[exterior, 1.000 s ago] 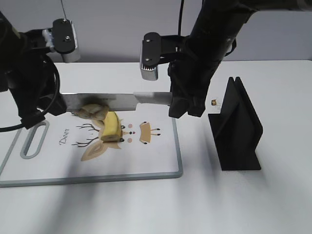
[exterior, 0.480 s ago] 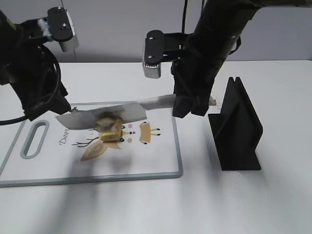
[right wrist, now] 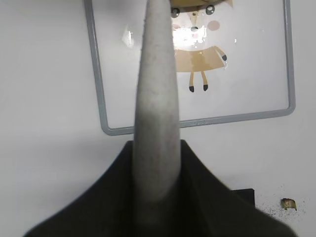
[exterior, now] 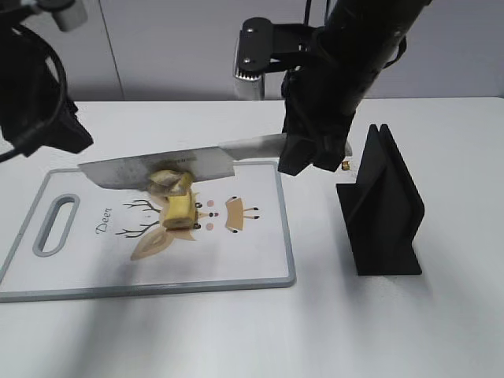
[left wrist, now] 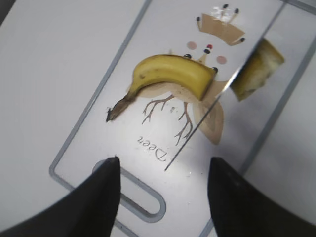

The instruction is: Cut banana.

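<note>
A yellow banana (left wrist: 170, 74) with a dark stem lies on the white deer-print cutting board (exterior: 244, 252), which also shows in the left wrist view (left wrist: 74, 163). In the exterior view its end (exterior: 179, 208) shows under the blade. My right gripper (exterior: 311, 157) is shut on the grey handle (right wrist: 155, 123) of a knife (exterior: 157, 167), whose blade lies across the banana. A yellow stub (left wrist: 256, 69) shows beyond the blade's edge; whether it is a cut piece or a reflection I cannot tell. My left gripper (left wrist: 164, 160) is open and empty, high above the board's handle slot.
A black knife stand (exterior: 386, 209) stands right of the board. A small brown crumb (exterior: 346, 165) lies on the table between them; it also shows in the right wrist view (right wrist: 288, 203). My left arm (exterior: 43, 118) hangs over the table's far left.
The left arm has risen and drawn back to the upper left, away from the banana. The knife tipped down into the banana, then came up level.
</note>
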